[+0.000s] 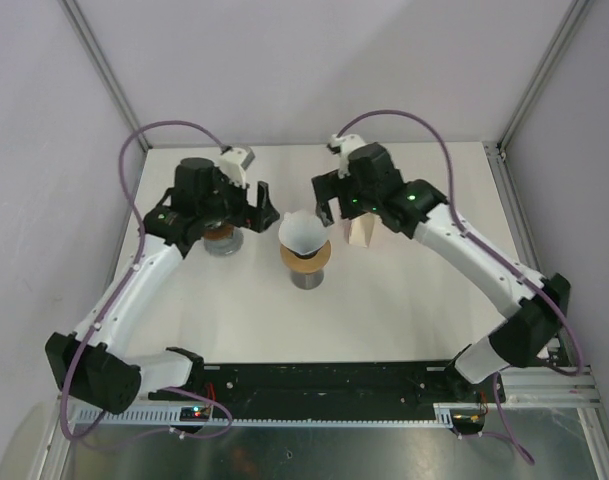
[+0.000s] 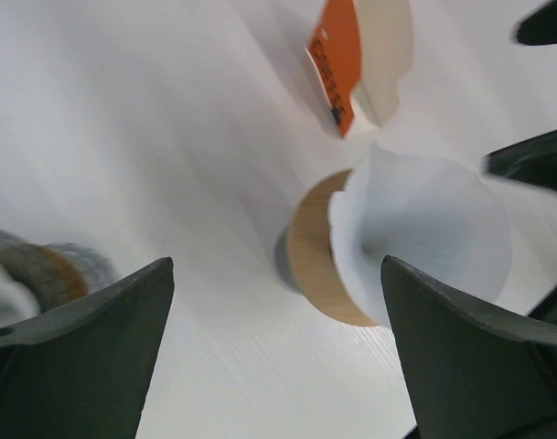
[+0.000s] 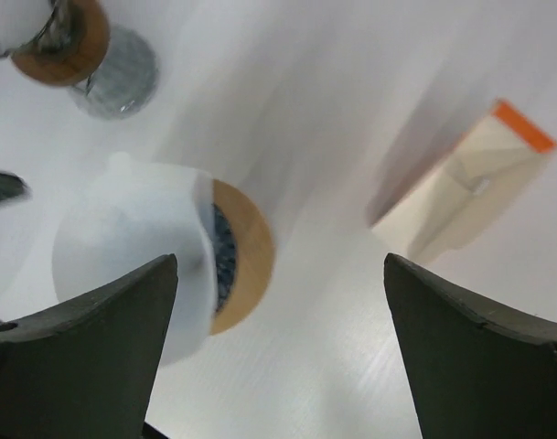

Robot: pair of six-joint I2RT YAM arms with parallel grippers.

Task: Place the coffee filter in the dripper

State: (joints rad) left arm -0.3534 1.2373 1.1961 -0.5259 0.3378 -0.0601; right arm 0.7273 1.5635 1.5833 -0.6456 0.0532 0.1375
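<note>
A white cone coffee filter (image 1: 302,233) sits tilted in the dripper (image 1: 306,262), a wooden-ringed holder on a grey base at mid table. The filter (image 2: 424,233) and dripper ring (image 2: 313,251) show in the left wrist view, and the filter (image 3: 132,247) and ring (image 3: 246,251) in the right wrist view. My left gripper (image 1: 262,208) is open and empty, just left of the filter. My right gripper (image 1: 324,198) is open and empty, just right of and behind it.
A second wooden-ringed dripper (image 1: 221,238) on a glass base stands under the left arm. A cream and orange filter box (image 1: 359,232) stands right of the dripper; it shows in the wrist views too (image 2: 360,55) (image 3: 461,183).
</note>
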